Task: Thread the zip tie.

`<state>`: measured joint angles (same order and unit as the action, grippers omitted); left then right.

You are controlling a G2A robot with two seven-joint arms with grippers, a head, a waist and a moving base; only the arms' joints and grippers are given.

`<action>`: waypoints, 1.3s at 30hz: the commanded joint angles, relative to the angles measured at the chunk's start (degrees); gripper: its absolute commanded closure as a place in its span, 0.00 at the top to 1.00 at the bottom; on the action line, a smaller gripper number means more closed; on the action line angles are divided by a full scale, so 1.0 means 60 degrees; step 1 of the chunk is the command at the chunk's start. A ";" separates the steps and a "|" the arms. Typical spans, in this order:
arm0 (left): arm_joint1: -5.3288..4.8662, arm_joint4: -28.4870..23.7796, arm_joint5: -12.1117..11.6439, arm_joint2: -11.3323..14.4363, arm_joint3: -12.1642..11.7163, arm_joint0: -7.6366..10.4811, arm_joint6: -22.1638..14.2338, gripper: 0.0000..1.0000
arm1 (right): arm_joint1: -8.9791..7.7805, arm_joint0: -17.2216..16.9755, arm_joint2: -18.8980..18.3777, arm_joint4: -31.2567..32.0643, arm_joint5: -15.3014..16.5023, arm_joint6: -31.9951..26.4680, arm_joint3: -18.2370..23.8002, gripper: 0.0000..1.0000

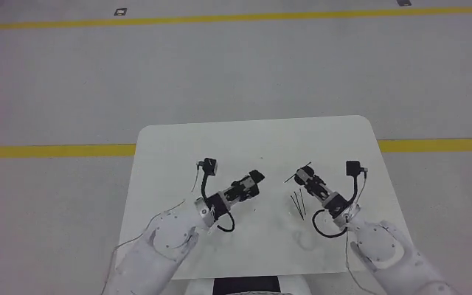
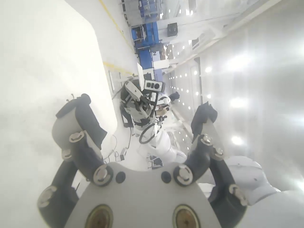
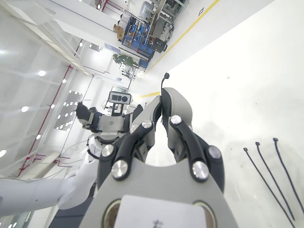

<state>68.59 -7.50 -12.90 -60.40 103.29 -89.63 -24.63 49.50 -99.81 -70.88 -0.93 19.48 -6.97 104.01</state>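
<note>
A black zip tie [image 3: 165,78] is pinched in my right gripper [image 3: 162,97], which is shut on it; the tie's head sticks out past the fingertips. From above, this tie [image 1: 289,178] crosses the right gripper [image 1: 299,175] as a thin slanted line over the middle right of the white table [image 1: 221,144]. My left gripper [image 1: 256,177] hangs a short way to its left, open, with nothing between its fingers [image 2: 82,100]. The two grippers face each other, apart; the left wrist view has the right gripper [image 2: 136,100] straight ahead.
Three spare black zip ties [image 3: 273,172] lie side by side on the table beside the right gripper, just nearer the robot [image 1: 297,203]. Black cables loop off both wrists. The far half of the table is bare.
</note>
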 commanded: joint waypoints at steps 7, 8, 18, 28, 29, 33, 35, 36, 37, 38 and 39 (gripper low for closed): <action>-0.0002 -0.0006 0.0008 -0.0028 0.0006 -0.0012 0.0020 1.00 | 0.0000 0.0003 -0.0009 -0.0002 0.0000 0.0000 -0.0005 0.00; 0.0001 -0.0015 0.0032 -0.0005 -0.0021 -0.0013 0.0085 1.00 | 0.0000 0.0003 -0.0009 -0.0002 0.0000 0.0000 -0.0005 0.00; 0.0151 -0.0865 -0.0644 0.1034 -0.0733 0.0608 -0.0614 1.00 | 0.0320 0.0655 0.0567 -0.1410 0.0000 -0.0827 -0.0039 0.00; 0.0195 -0.1294 -0.0887 0.1173 -0.0862 0.0702 -0.0699 1.00 | 0.0370 0.0731 0.0589 -0.1585 0.0000 -0.1031 -0.0121 0.00; 0.0195 -0.1294 -0.0887 0.1173 -0.0862 0.0702 -0.0699 1.00 | 0.0370 0.0731 0.0589 -0.1585 0.0000 -0.1031 -0.0121 0.00; 0.0195 -0.1294 -0.0887 0.1173 -0.0862 0.0702 -0.0699 1.00 | 0.0373 0.0733 0.0590 -0.1585 -0.0013 -0.1018 -0.0122 0.00; 0.0199 -0.1312 -0.0867 0.1201 -0.0844 0.0699 -0.0668 1.00 | 0.0406 0.0740 0.0630 -0.1625 0.0000 -0.1048 -0.0107 0.00; 0.0204 -0.1356 -0.0824 0.1258 -0.0836 0.0708 -0.0690 1.00 | 0.0421 0.0755 0.0637 -0.1672 0.0000 -0.1100 -0.0106 0.00; 0.0204 -0.1428 -0.0712 0.1370 -0.0872 0.0770 -0.0965 1.00 | 0.0441 0.0774 0.0646 -0.1749 0.0000 -0.1219 -0.0088 0.00; 0.0204 -0.1512 -0.0667 0.1411 -0.0929 0.0850 -0.1144 1.00 | 0.0454 0.0790 0.0641 -0.1802 0.0000 -0.1331 -0.0098 0.00; 0.0205 -0.1586 -0.0648 0.1431 -0.0998 0.0908 -0.1226 1.00 | 0.0467 0.0803 0.0628 -0.1843 0.0000 -0.1422 -0.0118 0.00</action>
<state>69.82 -16.48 -17.00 -52.02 97.79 -84.65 -31.01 52.23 -95.09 -67.03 -11.70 19.48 -14.81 103.42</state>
